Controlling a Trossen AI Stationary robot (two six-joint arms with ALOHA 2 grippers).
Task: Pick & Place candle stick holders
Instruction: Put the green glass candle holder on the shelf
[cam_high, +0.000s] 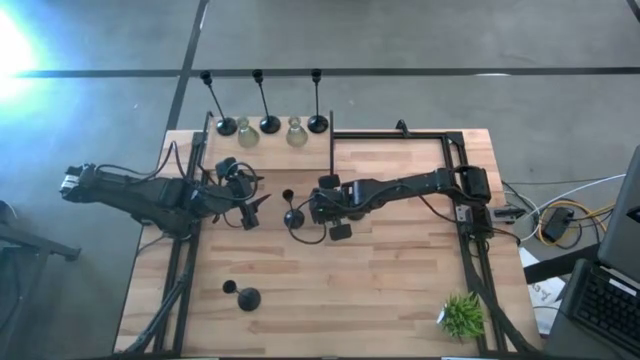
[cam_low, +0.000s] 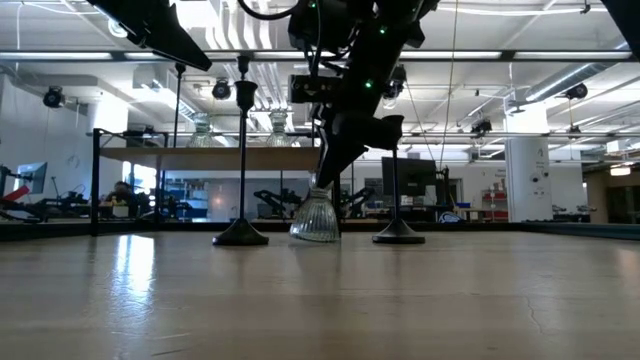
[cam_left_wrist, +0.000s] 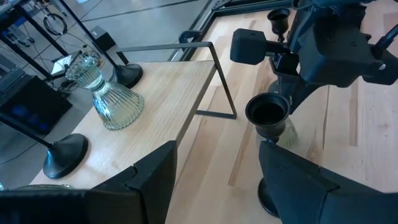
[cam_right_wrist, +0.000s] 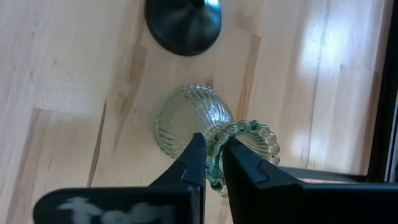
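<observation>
Step in hand: the grasp. The right gripper (cam_right_wrist: 212, 163) sits at mid-frame in the high view, its fingers clamped on the beaded rim of a glass holder (cam_right_wrist: 186, 121), which stands on the table (cam_high: 400, 290) and, as far as I can tell, is not yet lifted. A black base (cam_right_wrist: 184, 23) lies just beside it at the top of the right wrist view. The left gripper (cam_high: 250, 205) waits left of centre in the high view, fingers apart, holding nothing. Its wrist view shows a short black holder (cam_left_wrist: 268, 115) standing just ahead of it, near the right arm. Along the table's far edge, at upper centre of the high view, stand three tall black holders (cam_high: 265, 100) with two more glass holders (cam_high: 296, 132) between them. One black holder stands at lower left, and a plant (cam_high: 462, 314) at lower right. Next move, by my judgement: a straight lift without tilting, since the grip takes only one side of the rim and the glass could swing or slip. Containers: no tray or box in view; only a thin black frame (cam_high: 332, 135) holding up a raised wooden shelf under the far row.
</observation>
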